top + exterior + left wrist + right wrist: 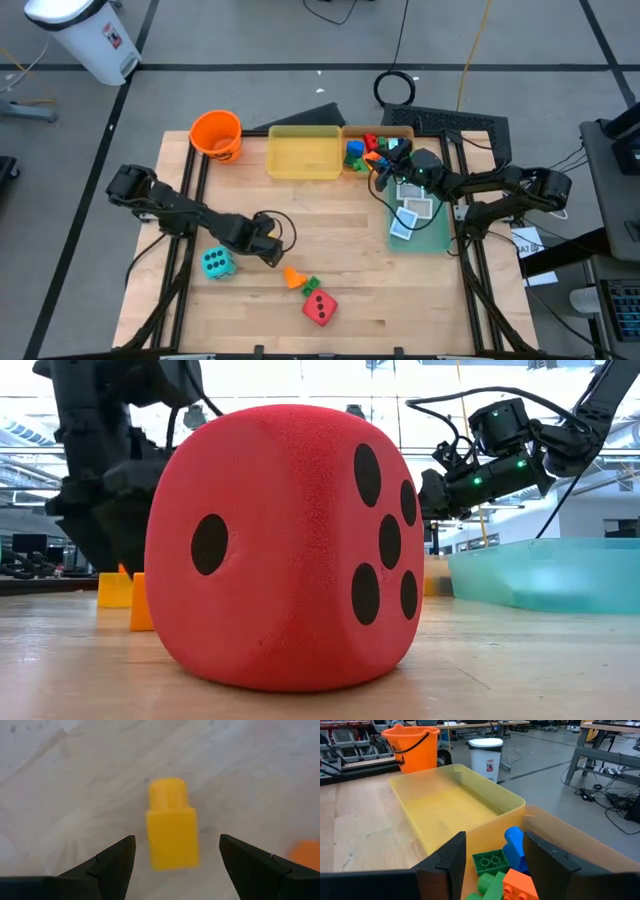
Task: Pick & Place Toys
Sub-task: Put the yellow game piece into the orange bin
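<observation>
Wooden table (340,215) seen from above, carrying an orange bucket (216,134) at its far left corner, with a yellow tray (303,153) beside it, a tan tray (404,131) touching the yellow one's right side, and a green tray (432,234) along the right edge. On the grey floor beyond the table stand a white bin (85,34) at upper left, a coil of black cable (396,88) behind the trays, and a yellow cable (474,45) running away from the table. From the right wrist, the bucket and bin appear past the yellow tray's far end.
</observation>
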### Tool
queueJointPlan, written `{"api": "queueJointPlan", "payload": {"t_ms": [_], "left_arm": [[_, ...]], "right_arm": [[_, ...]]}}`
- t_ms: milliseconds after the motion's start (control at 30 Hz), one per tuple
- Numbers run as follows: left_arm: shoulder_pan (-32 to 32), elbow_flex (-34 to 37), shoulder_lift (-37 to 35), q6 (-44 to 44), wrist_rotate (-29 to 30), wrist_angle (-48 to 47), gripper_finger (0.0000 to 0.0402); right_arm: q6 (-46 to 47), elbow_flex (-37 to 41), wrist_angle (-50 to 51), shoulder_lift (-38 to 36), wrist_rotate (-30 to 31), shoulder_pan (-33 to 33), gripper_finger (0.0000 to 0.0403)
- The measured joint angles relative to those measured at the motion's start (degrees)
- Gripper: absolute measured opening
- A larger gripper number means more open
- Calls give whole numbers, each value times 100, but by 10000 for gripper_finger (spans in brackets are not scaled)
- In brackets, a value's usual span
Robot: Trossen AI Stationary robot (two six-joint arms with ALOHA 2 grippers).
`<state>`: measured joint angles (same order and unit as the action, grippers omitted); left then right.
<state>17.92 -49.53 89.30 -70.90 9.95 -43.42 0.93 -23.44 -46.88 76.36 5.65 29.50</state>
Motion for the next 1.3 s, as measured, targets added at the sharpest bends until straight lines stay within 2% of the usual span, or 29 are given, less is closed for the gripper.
{"api": "queueJointPlan", "payload": {"t_ms": [267,433,567,767,833,967,1100,1200,1300], "left_arm": [[-1,218,0,123,100,142,294],[-1,447,0,139,283,797,284],[-1,637,0,135,199,1111,236],[-5,745,-24,59,268,1090,131],[-43,754,-19,233,459,1201,131],[-210,694,9,1074,1035,1880,131],[-446,620,0,2523,1542,3417,131],[-655,622,0,3854,1821,4982,131],[-893,620,0,5048,1812,6347,131]], "right_arm": [[31,0,0,0,0,2,166],[-13,0,-1,0,0,0,164],[-13,0,0,0,0,0,162],[-47,0,-4,0,1,0,166],[-52,0,-2,0,2,0,165],[-53,0,-2,0,1,1,161],[-55,0,-6,0,-161,4,160],[-126,0,-93,0,-984,-7,158],[-184,-2,-192,-2,-2035,-97,155]]}}
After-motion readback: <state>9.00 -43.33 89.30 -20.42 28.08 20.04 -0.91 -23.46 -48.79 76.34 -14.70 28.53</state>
